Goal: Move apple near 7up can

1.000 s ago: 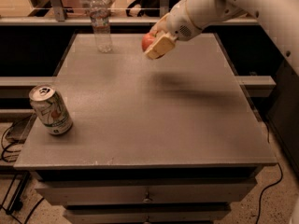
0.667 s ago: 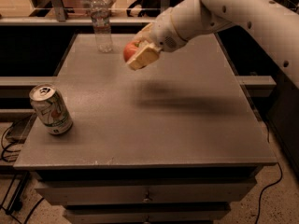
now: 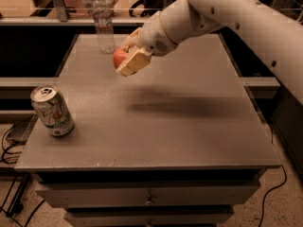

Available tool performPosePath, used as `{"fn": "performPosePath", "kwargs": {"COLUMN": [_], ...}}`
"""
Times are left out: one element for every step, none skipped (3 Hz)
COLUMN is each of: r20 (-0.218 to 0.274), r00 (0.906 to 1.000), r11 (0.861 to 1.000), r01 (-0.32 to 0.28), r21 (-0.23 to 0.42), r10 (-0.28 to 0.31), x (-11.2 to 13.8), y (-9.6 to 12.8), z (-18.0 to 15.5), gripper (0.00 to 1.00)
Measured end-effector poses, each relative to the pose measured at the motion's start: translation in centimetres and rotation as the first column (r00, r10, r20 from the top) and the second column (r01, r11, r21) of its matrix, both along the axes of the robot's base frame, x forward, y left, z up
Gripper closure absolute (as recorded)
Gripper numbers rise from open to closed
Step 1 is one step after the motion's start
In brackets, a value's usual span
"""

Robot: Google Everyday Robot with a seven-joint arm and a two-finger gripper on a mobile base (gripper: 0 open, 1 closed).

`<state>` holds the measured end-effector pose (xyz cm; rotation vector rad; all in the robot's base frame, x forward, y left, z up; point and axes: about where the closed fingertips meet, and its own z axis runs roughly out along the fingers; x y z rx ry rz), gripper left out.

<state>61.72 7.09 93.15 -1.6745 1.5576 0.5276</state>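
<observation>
My gripper (image 3: 124, 58) is shut on the red apple (image 3: 119, 57) and holds it in the air above the far left part of the grey table (image 3: 189, 131). Only the apple's left side shows between the tan fingers (image 3: 134, 60). The 7up can (image 3: 52, 110), silver-white with green and red markings, stands upright near the table's front left edge. The can is well to the left of and nearer than the apple. My white arm (image 3: 227, 13) reaches in from the upper right.
A clear plastic water bottle (image 3: 103, 22) stands upright at the table's far left corner, just behind and left of the gripper. Drawers (image 3: 149, 197) sit under the table top. Cables lie on the floor at both sides.
My gripper has carried the apple leftward and a little lower, from the table's far middle toward the left side. The can and bottle have not moved.
</observation>
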Motion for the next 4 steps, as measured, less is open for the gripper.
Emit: {"fn": "performPosePath", "kwargs": {"r20": [-0.009, -0.009, 0.021, 0.064], "r00": [0.9947, 0.9783, 0.9634, 0.9577], "r11": [0.995, 0.977, 0.962, 0.959], "r01": [-0.102, -0.206, -0.268, -0.282], "r21": [0.017, 0.048, 0.045, 0.007], "r10": [0.102, 0.207, 0.267, 0.281], "x": [-2.1, -4.9, -7.5, -9.4], "y": [2.7, 5.5, 7.7, 9.2], "z": [-0.3, -0.8, -1.8, -3.3], "gripper": [1.00, 1.00, 0.82, 0.59]}}
